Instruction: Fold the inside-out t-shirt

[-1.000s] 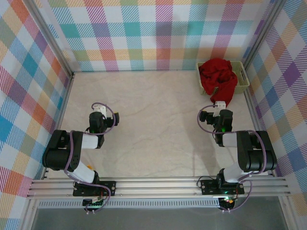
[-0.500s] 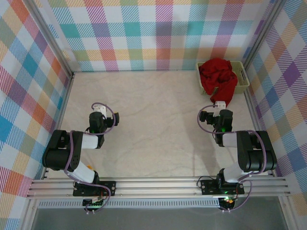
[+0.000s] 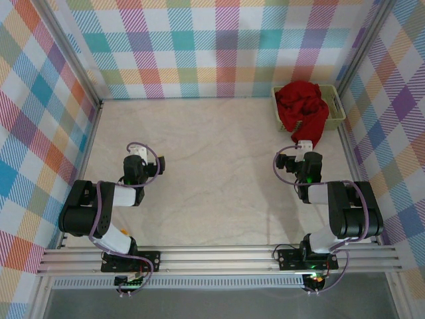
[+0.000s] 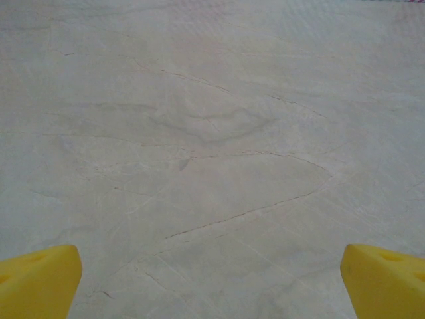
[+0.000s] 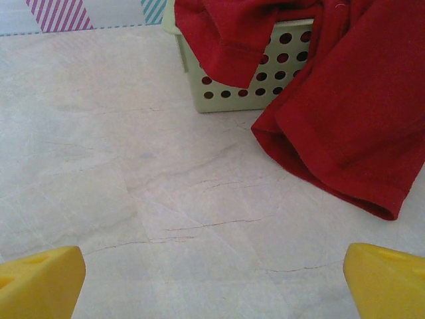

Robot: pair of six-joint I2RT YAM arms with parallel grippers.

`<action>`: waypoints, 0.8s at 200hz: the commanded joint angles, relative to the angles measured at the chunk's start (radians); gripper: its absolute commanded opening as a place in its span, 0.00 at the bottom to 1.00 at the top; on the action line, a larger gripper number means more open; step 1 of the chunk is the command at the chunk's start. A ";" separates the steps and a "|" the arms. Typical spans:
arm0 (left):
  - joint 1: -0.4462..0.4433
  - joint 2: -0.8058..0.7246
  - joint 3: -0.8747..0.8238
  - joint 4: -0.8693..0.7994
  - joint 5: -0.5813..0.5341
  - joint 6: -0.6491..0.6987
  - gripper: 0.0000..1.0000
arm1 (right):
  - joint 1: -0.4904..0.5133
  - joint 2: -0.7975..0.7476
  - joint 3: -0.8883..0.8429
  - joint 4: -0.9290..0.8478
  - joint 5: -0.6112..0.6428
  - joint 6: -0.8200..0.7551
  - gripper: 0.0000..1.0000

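The deep-red t-shirt (image 3: 302, 109) lies bunched in a pale green basket (image 3: 337, 106) at the back right, one part hanging over the front rim down onto the table. In the right wrist view the t-shirt (image 5: 345, 126) drapes from the perforated basket (image 5: 232, 83), its hemmed edge resting on the tabletop just ahead. My right gripper (image 5: 212, 282) is open, yellow fingertips (image 5: 40, 279) wide apart over bare table, short of the cloth. My left gripper (image 4: 212, 282) is open too, above bare table at the left, far from the shirt. From above, the right gripper (image 3: 303, 147) sits just below the hanging cloth.
The table has a pale, marble-veined top. Plaid walls close in the back and both sides. The basket stands against the right wall (image 3: 372, 113). A metal rail (image 3: 219, 256) with both arm bases runs along the near edge.
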 commanded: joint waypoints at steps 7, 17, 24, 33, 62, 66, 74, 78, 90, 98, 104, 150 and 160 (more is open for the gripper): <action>-0.017 -0.074 0.023 -0.063 0.023 0.033 1.00 | 0.008 -0.024 -0.014 0.046 -0.041 -0.019 1.00; -0.038 -0.130 0.018 -0.100 0.000 0.045 1.00 | 0.010 -0.061 -0.038 0.058 -0.041 -0.020 1.00; -0.054 -0.175 0.011 -0.118 -0.024 0.054 1.00 | 0.015 -0.096 -0.051 0.049 -0.038 -0.023 1.00; -0.079 -0.241 -0.002 -0.147 -0.058 0.062 1.00 | 0.020 -0.153 -0.054 0.001 -0.032 -0.024 1.00; -0.122 -0.465 -0.012 -0.267 -0.045 0.002 1.00 | 0.066 -0.353 -0.019 -0.228 -0.035 -0.017 1.00; -0.123 -0.492 -0.005 -0.290 -0.032 -0.011 1.00 | 0.069 -0.379 -0.009 -0.258 -0.042 -0.003 1.00; -0.125 -0.541 0.019 -0.349 -0.006 -0.036 1.00 | 0.069 -0.430 0.020 -0.330 -0.052 0.049 1.00; -0.125 -0.563 0.035 -0.388 0.013 -0.049 1.00 | 0.069 -0.453 0.044 -0.366 -0.059 0.075 1.00; -0.125 -0.614 0.091 -0.495 0.047 -0.093 1.00 | 0.069 -0.512 0.114 -0.502 -0.075 0.156 1.00; -0.125 -0.638 0.127 -0.553 0.058 -0.128 1.00 | 0.069 -0.535 0.180 -0.594 -0.073 0.211 1.00; -0.125 -0.656 0.149 -0.594 0.056 -0.159 1.00 | 0.069 -0.545 0.227 -0.663 -0.065 0.242 1.00; -0.122 -0.698 0.300 -0.965 -0.197 -0.531 1.00 | 0.053 -0.569 0.349 -0.849 -0.012 0.380 1.00; -0.123 -0.690 0.304 -0.982 -0.200 -0.536 1.00 | 0.051 -0.569 0.332 -0.804 -0.083 0.344 1.00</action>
